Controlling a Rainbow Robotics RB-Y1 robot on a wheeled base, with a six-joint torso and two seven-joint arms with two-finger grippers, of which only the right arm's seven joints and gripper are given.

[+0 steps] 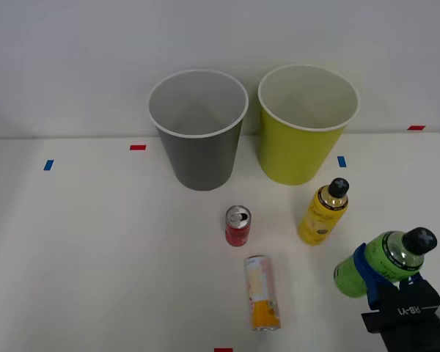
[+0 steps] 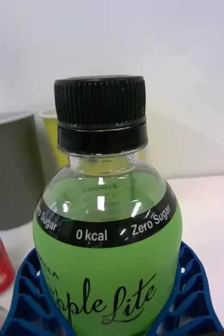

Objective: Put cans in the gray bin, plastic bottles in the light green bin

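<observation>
Taking the gray bin [image 1: 198, 132] as the reference mark: it stands upright at the back of the white table [image 1: 95, 257], rim up, its pale inside showing. Forward of it and a little to the right stands the short red can [image 1: 237, 226], upright, silver top up, apart from the bin. Further forward again, the slim cream-and-orange can [image 1: 262, 292] lies on its side, near the red can but not touching it. Just to the right of the gray bin stands the light green bin [image 1: 306, 125], upright, the two bins side by side with a narrow gap. Forward and right of the gray bin, in front of the light green bin, the yellow bottle [image 1: 323, 213] stands with its black cap on. Farthest right is the green bottle [image 1: 381, 264], capped in black, label reading "Zero Sugar" and "0 kcal". The right gripper [image 1: 370, 275] has its blue ribbed fingers [image 2: 193, 294] clamped against both sides of this bottle's middle, cap uppermost. The bottle's base is off the table.
</observation>
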